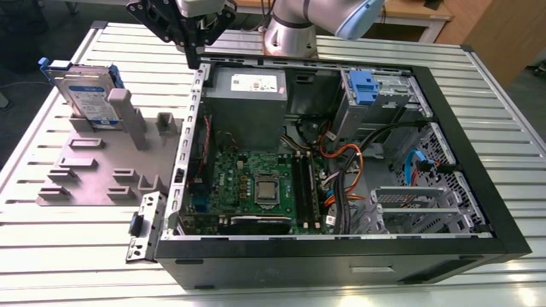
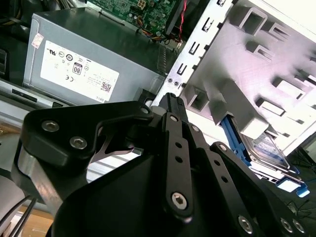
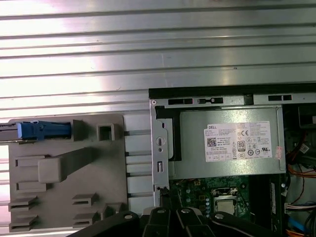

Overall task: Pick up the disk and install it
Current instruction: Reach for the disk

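The disk (image 1: 87,96) stands on edge in the grey slotted holder (image 1: 98,169) on the exterior view's left, silver with a white-and-blue label and a blue frame. In the first wrist view its blue handle (image 3: 43,131) shows from above. In the second wrist view the disk (image 2: 269,148) leans behind the holder's posts. My black gripper (image 1: 194,59) hangs shut and empty over the computer case's wall, apart from the disk and toward the exterior view's right of it. Its closed fingers (image 2: 170,101) show in the second wrist view.
The open computer case (image 1: 477,211) lies on a slatted metal table (image 1: 60,256). Inside are a grey power supply (image 1: 247,96), the motherboard (image 1: 256,185), cables, and another blue-tabbed drive (image 1: 364,86) in its grey cage. An empty metal bay (image 1: 418,208) sits at the front right.
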You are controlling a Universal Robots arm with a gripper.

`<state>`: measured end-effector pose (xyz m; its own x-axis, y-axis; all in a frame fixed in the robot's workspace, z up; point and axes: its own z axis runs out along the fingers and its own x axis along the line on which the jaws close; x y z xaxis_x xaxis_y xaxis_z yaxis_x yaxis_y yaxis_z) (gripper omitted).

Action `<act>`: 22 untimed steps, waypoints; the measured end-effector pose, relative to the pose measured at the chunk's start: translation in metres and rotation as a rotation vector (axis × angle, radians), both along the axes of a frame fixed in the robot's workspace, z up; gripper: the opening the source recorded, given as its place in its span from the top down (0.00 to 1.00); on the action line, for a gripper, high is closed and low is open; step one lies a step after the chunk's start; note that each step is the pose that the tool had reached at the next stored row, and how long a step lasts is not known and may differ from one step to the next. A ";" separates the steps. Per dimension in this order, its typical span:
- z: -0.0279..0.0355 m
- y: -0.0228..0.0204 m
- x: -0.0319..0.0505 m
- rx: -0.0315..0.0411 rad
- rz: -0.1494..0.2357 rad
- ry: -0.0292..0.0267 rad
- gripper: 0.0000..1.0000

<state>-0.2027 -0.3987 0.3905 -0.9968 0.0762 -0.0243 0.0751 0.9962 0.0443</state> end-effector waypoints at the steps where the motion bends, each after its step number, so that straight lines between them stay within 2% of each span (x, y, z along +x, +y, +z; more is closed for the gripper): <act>1: 0.0000 0.0000 -0.0001 0.0000 0.000 0.0000 0.89; 7: 0.0000 0.0000 -0.0008 0.0000 0.000 0.0000 0.89; 16: -0.0002 0.0000 -0.0123 0.0001 0.000 -0.0001 0.89; 22: -0.0003 0.0000 -0.0141 0.0000 0.000 0.0000 0.89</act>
